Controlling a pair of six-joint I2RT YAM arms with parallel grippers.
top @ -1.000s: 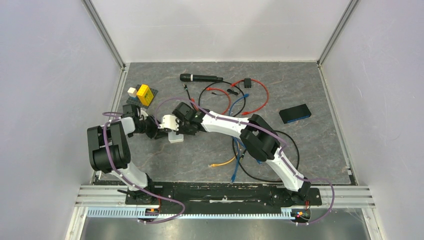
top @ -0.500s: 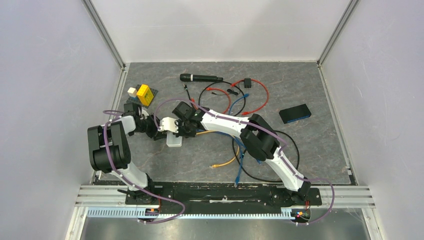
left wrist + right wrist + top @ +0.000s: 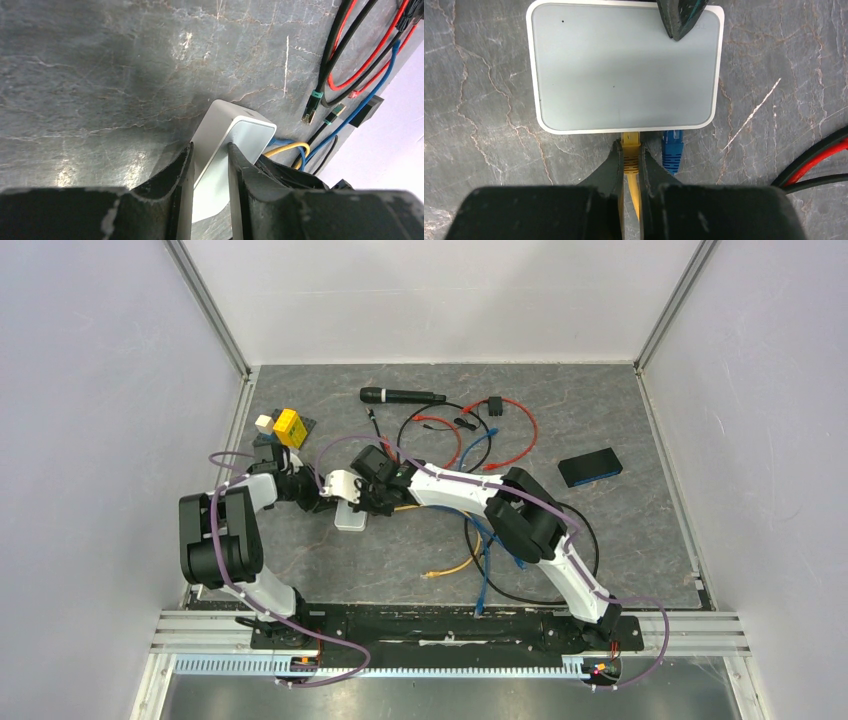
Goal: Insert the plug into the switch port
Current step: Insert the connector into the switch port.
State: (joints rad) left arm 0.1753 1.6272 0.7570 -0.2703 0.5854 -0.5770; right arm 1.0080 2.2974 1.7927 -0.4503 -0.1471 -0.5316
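Observation:
The switch, a pale grey-white box (image 3: 624,70), lies on the dark table (image 3: 620,530). My right gripper (image 3: 629,146) is shut on the yellow plug (image 3: 630,152), whose tip meets the box's near long edge. The switch port itself is hidden under that edge. Beside it, a blue plug (image 3: 672,150) sits in the same edge. My left gripper (image 3: 210,157) is shut on the far end of the box (image 3: 222,145), and one of its fingertips (image 3: 679,20) rests on the top face. From above, both grippers meet at the box (image 3: 349,520).
Behind the box lie red (image 3: 520,435), black and blue cables and a black microphone (image 3: 400,395). A yellow block (image 3: 290,425) stands at the far left. A black-and-blue case (image 3: 590,467) lies to the right. The yellow cable (image 3: 455,562) and others loop near the right arm.
The left arm has shifted a little toward the far side and closer to the box, and its jaws have come in on it. The right gripper keeps the yellow plug at the box.

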